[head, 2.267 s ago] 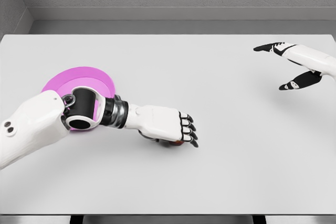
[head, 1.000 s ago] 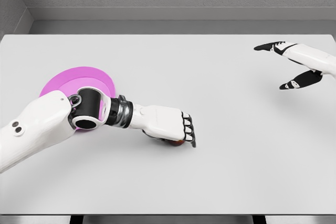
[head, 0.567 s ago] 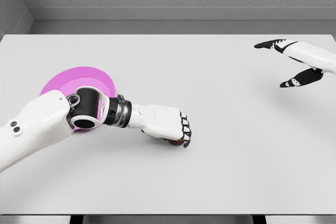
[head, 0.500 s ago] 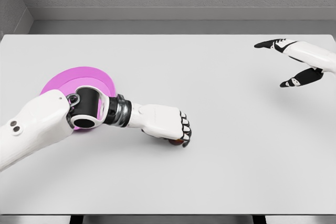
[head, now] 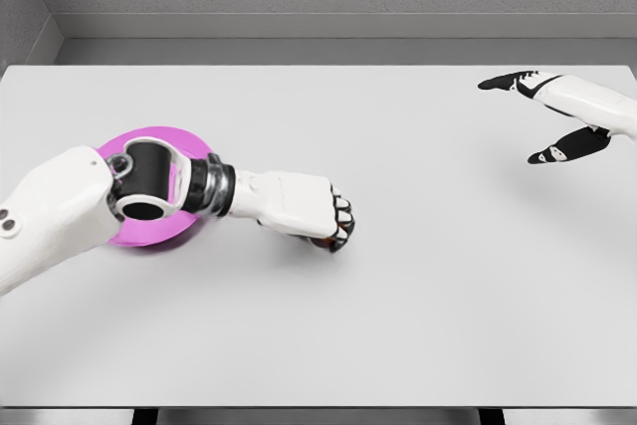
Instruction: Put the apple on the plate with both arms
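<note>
A broad white table (head: 418, 296) is filling the head view, its surface running back to a grey wall, as the humanoid's left arm (head: 60, 216) is reaching in from the lower left across a magenta plate (head: 149, 138), whose middle is lying hidden behind the forearm and elbow joint. The left hand (head: 309, 208) is curling its dark-tipped fingers (head: 341, 221) down over the apple (head: 325, 243), of which only a small reddish sliver is showing beneath the knuckles; the fruit is sitting just right of the plate and off it, and whether it is resting on the table or lifting clear cannot be told. At the far right edge, well apart from the action, the right hand (head: 557, 121) is hovering above the table with thumb and fingers spread wide, holding nothing. Judged from its look, the apple is likely firm, smooth and rounded, light enough for one hand but apt to roll or squirt out from a shallow pinch, so a wrap around its widest girth, with fingers closing under the sides, appears the safest hold, and a gentle set-down is advisable, since the skin may bruise.
</note>
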Tool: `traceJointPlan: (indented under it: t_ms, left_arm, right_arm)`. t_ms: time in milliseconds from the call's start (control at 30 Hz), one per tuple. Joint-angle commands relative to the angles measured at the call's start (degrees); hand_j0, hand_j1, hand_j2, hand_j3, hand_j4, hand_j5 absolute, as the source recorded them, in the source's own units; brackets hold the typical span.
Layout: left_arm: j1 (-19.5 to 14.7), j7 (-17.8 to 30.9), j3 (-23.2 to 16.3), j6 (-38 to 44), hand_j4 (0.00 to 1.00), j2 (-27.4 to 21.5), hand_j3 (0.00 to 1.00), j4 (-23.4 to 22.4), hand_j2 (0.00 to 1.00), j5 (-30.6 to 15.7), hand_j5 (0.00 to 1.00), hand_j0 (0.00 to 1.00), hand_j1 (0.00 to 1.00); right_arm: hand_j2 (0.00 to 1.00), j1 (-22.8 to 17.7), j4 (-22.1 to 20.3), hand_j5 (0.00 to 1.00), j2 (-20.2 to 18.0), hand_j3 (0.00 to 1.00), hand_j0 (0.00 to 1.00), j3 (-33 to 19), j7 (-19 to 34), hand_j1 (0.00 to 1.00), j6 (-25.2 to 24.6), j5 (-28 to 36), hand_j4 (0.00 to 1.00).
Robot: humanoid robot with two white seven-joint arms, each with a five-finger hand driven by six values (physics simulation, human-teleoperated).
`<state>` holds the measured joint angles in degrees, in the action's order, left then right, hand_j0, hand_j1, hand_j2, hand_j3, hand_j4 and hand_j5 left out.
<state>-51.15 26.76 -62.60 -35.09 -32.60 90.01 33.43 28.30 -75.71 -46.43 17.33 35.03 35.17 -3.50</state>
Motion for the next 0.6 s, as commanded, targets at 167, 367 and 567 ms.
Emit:
traceJointPlan:
  t_ms: [167,367,567]
  left_arm:
    - [-0.26,-0.21,9.68,0.09,0.48,-13.11,0.48,-2.56,0.48,-8.03,0.48,0.48,0.48]
    - [0.53,-0.04,13.82,0.09,0.48,-16.09,0.48,-12.93,0.48,-7.94,0.48,0.48,0.48]
    - [2.29,0.22,13.64,0.09,0.49,-16.54,0.49,-12.93,0.49,-7.85,0.49,0.49,0.49]
  right_arm:
    - [1.0,-0.09,0.04,1.0,-0.06,1.0,1.0,-0.02,-0.03,1.0,-0.17,0.43,1.0]
    - [1.0,-0.26,0.04,1.0,0.02,1.0,1.0,-0.02,-0.03,1.0,-0.17,0.25,1.0]
    - [1.0,-0.26,-0.05,1.0,-0.06,1.0,1.0,0.07,-0.03,1.0,-0.17,0.16,1.0]
